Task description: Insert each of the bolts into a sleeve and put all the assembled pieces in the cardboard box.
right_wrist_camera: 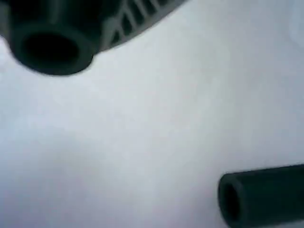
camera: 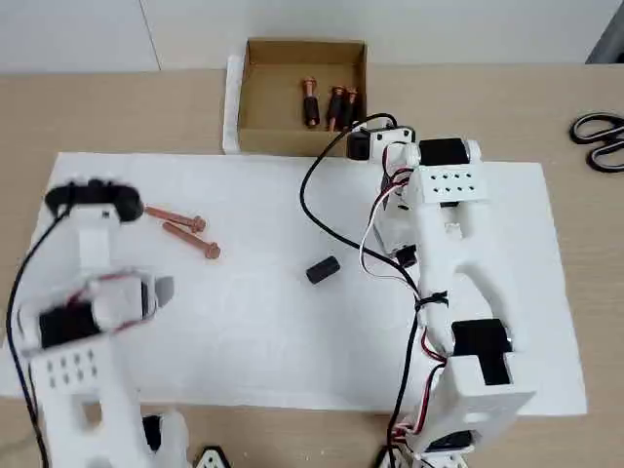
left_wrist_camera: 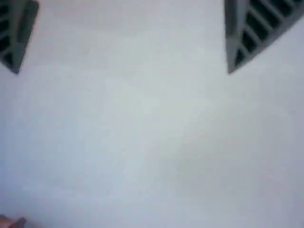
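- Bright, even light from above falls on the table (camera: 117, 107) in the high view.
- The white sheet (camera: 253, 331) looks flat and pale (nearly washed out).
- Shadows are faint beside the sleeve (camera: 323, 269) and inside the cardboard box (camera: 255, 97).
- In both wrist views the sheet is dimmer and unevenly shaded.

So my tool (right_wrist_camera: 90, 23) has a black sleeve (right_wrist_camera: 50, 47) pinched against its ribbed grey finger (right_wrist_camera: 137, 16). It's held up off the surface, with the open end and hollow bore staring right at the camera. Underneath is the white sheet (right_wrist_camera: 152, 123). A second black sleeve (right_wrist_camera: 266, 194) lies on its side on that sheet, well apart from the held one, open end showing, the far end cut off at the picture's edge.
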### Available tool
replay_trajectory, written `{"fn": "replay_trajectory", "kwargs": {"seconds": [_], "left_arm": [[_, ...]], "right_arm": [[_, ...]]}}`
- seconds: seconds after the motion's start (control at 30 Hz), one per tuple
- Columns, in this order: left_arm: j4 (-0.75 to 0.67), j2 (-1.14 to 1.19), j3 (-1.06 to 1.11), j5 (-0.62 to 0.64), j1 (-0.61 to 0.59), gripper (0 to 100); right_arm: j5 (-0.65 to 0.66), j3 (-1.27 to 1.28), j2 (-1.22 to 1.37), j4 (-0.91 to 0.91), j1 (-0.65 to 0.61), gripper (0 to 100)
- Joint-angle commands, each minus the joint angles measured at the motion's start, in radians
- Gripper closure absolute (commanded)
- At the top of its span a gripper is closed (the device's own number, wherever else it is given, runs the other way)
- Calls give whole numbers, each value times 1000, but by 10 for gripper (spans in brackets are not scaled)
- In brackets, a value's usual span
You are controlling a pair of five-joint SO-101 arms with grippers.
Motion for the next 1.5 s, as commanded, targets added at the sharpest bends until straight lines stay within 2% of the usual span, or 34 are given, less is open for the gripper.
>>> {"fn": "replay_trajectory", "kwargs": {"seconds": [0.0,0.1,0.23,0.33,0.43,0.53,0.73,1.13,1.33,1.47], "left_arm": [[15,256,-216,-29,38,742],[83,456,-386,-158,83,742],[184,677,-605,-456,114,742],[212,795,-731,-601,115,742],[183,878,-834,-635,121,742],[91,944,-900,-635,146,742],[-58,1074,-914,-651,170,742],[-84,1181,-960,-1158,184,742],[-86,1226,-960,-1332,183,742],[-133,1280,-960,-1378,184,742]], "right_arm": [[2,-46,-62,5,7,995],[2,-44,-62,7,8,995],[2,-43,-62,7,8,995],[0,-43,-62,7,8,995],[0,-43,-62,7,8,995],[0,-43,-62,7,8,995],[0,-43,-61,21,8,995],[0,-43,-54,21,38,995],[0,-26,-54,21,38,995],[-2,-17,-54,19,38,995]]}}
